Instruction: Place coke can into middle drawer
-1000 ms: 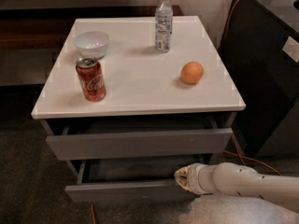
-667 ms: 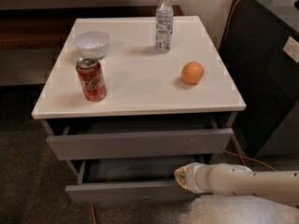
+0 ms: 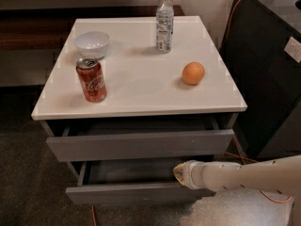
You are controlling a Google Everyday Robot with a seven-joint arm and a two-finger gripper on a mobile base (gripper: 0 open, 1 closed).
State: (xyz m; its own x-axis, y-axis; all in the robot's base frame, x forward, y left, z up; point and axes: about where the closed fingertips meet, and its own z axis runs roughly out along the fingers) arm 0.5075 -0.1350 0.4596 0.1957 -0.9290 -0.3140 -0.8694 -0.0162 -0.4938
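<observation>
Since the earlier frames the gripper (image 3: 178, 173) has edged very slightly to the left at the lower open drawer. Everything on the white cabinet top (image 3: 141, 95) lies as it did.

Reading from the left, you see the coke can (image 3: 91, 79) standing upright near the front left corner of the top, its opened silver end up. It is well apart from the gripper and outside any drawer. Just behind it sits a white bowl (image 3: 92, 44), close to the can but not touching it.

Below the top, the upper drawer (image 3: 141, 145) is pulled out a little. The middle drawer (image 3: 122, 193) beneath it is pulled out farther, so that its dark interior shows behind the grey front panel.

Toward the middle, a clear water bottle (image 3: 164, 21) with a white cap stands upright near the rear edge. Below it, at the middle drawer, the gripper rests at the top edge of the front panel, toward that drawer's right end. It is closed.

Farther right, an orange (image 3: 193, 73) lies on the top. The pale arm (image 3: 244, 175) runs out of view at the right edge, in front of a dark cabinet (image 3: 268, 79).
</observation>
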